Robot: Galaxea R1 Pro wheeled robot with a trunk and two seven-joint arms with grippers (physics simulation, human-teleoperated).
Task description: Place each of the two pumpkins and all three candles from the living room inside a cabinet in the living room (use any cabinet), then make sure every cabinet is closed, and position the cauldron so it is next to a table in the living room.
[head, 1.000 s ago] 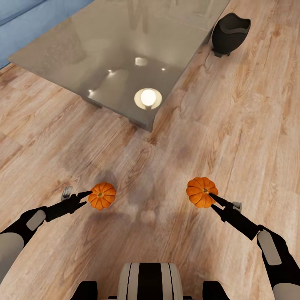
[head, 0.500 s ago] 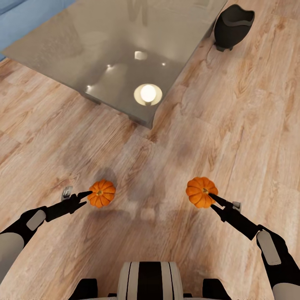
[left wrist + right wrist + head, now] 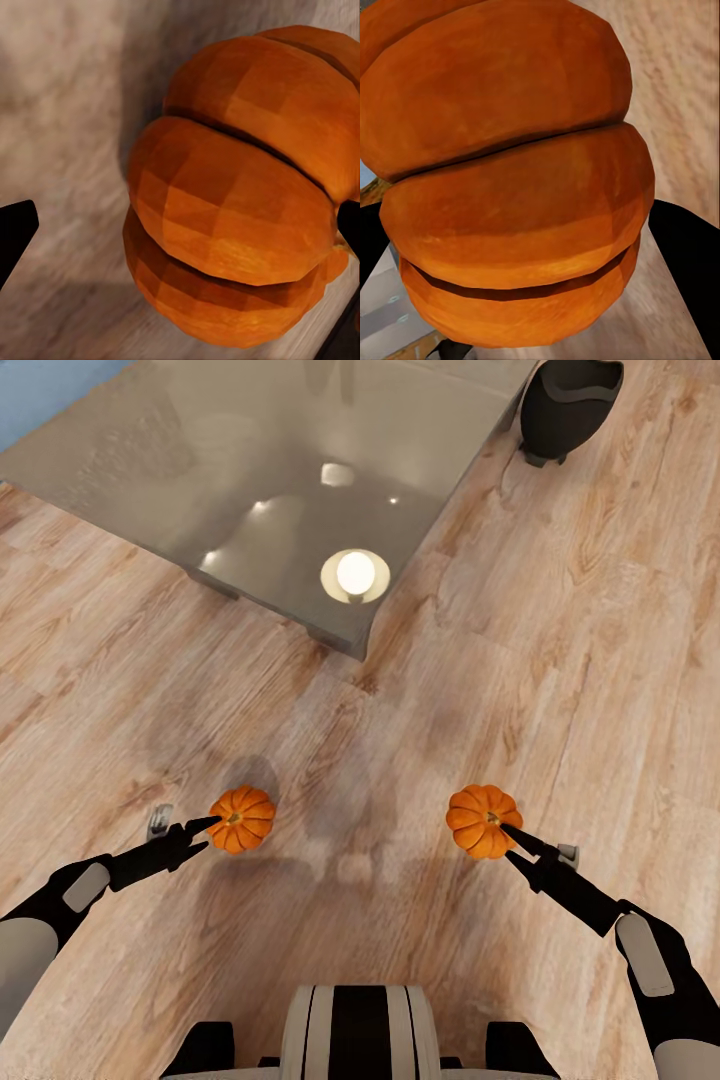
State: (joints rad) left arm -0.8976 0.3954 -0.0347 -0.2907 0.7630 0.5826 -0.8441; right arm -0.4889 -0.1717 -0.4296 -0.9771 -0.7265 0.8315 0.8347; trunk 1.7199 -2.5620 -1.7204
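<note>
Head view: both black arms reach forward over the pale wood-plank floor (image 3: 560, 660). Left gripper (image 3: 210, 826) is open around a small bright-orange ribbed pumpkin (image 3: 243, 819), with its shadow on the planks beside it. Right gripper (image 3: 503, 833) is clamped on a second bright-orange ribbed pumpkin (image 3: 482, 819), fingertips at its stem. The two pumpkins are well apart, level with each other. Ahead, the low rectangular table with the reflective grey glass top (image 3: 250, 470) shows a round lamp reflection near its closest corner. Small round black cauldron (image 3: 568, 405) stands on the floor just beside the table's far right edge.

Left wrist view: left pumpkin (image 3: 232, 202) sits between two black fingertips (image 3: 15, 232), blurred wood floor behind.

Right wrist view: right-held pumpkin (image 3: 510, 180) very close, black finger (image 3: 686, 262) against its side, wood floor beyond.
</note>
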